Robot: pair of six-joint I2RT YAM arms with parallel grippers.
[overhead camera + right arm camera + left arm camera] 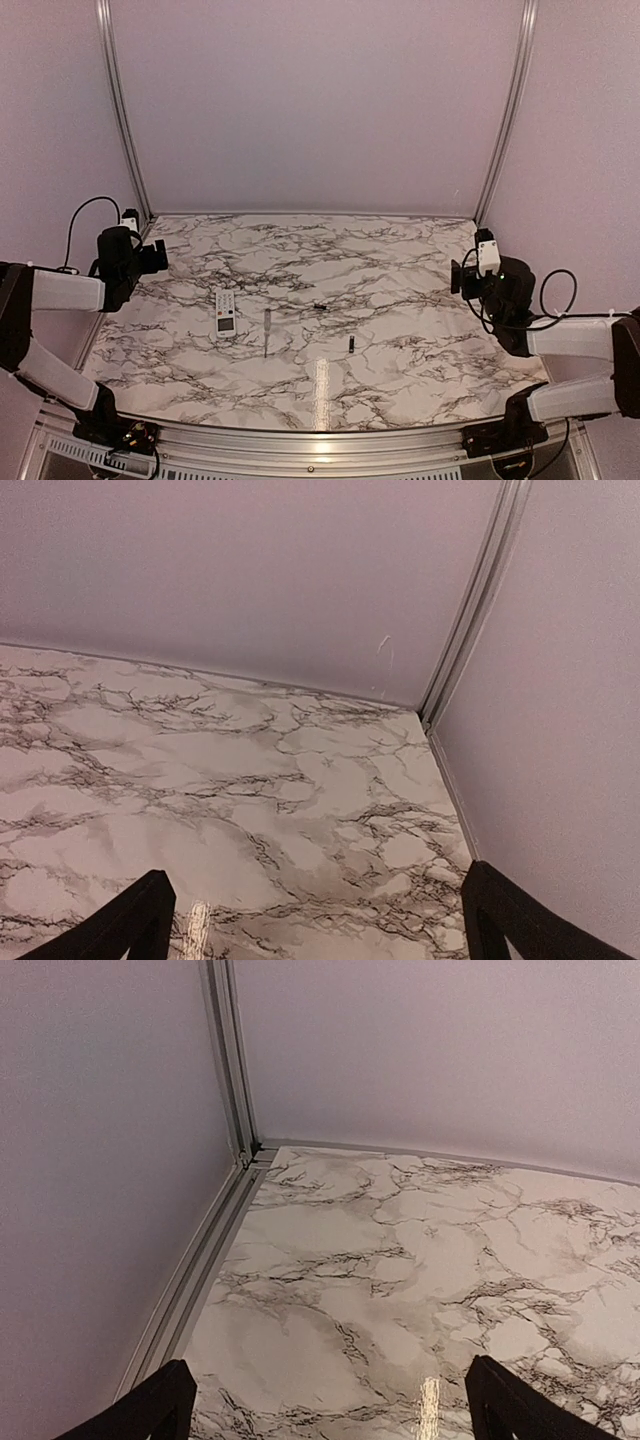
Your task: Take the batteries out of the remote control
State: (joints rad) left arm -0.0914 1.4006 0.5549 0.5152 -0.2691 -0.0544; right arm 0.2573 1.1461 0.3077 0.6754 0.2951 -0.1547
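Remote (225,312) lies left of centre in the top view, with the stick (267,331) just to its right. One battery (320,306) sits near the middle and a second battery (351,344) is lower right of it, both loose on the table (400,260). Left gripper (330,1365) and right gripper (318,880) hang at the side edges, fingers spread wide, holding nothing.

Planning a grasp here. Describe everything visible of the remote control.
The remote control is a small slim white bar, plastic by its look. It lies flat on the marble table, left of centre, button face up, with a dark window toward its near end. Its long axis runs roughly near to far. Only the tabletop touches it. Finer detail is too small to tell.
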